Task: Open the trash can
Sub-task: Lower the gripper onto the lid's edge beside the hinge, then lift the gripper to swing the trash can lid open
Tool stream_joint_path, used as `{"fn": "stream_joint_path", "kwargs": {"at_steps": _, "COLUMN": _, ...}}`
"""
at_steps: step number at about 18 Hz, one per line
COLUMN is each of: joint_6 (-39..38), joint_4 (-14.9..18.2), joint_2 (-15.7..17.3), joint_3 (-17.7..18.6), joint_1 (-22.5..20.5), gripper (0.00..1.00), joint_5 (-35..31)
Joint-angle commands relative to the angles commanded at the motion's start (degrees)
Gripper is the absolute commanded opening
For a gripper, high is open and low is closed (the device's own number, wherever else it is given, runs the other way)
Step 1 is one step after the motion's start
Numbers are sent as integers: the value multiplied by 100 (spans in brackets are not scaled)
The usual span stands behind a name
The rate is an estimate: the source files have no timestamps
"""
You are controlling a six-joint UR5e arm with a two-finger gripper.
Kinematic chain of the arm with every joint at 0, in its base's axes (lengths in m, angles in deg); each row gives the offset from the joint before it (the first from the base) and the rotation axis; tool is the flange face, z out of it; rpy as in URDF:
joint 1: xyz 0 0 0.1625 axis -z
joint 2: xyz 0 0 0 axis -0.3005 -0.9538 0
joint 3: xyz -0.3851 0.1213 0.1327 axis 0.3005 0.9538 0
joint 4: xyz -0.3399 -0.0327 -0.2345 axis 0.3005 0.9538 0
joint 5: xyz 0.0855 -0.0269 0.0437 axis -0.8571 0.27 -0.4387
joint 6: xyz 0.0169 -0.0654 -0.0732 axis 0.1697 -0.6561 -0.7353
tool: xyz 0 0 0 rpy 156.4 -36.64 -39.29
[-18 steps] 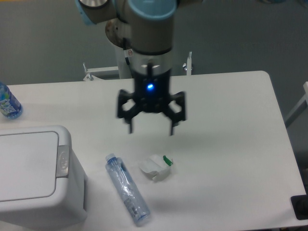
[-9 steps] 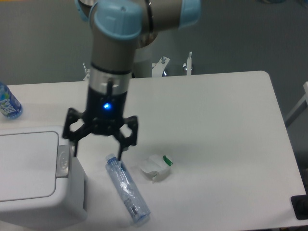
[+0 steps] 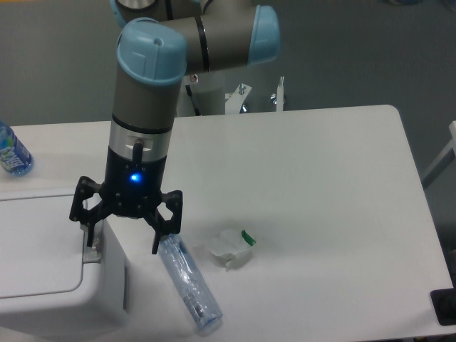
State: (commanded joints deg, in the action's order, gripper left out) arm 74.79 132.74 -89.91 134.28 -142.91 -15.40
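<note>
The trash can is a big boxy white bin at the lower left, its flat lid lying closed. Its grey push-button latch sits on the right edge of the top, partly covered by a finger. My gripper hangs open right over that edge, fingers pointing down. The left finger is above the latch and the right finger is off the bin's side, near the cap of a lying bottle. Nothing is between the fingers.
A clear plastic bottle lies on the table just right of the bin. A crumpled white wrapper with a green bit lies beside it. A blue-labelled bottle stands at the far left edge. The table's right corner is at the far right.
The gripper has swung left and down across the table, from above the wrapper to over the bin's latch edge. It stayed open. Bottle, wrapper and lid have not moved.
</note>
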Motion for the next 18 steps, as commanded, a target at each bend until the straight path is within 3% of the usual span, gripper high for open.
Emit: {"fn": "stream_joint_path", "kwargs": {"at_steps": 18, "joint_6": 0, "joint_4": -9, "joint_2": -97, "joint_3": 9, "joint_1": 9, "gripper": 100, "joint_5": -26}}
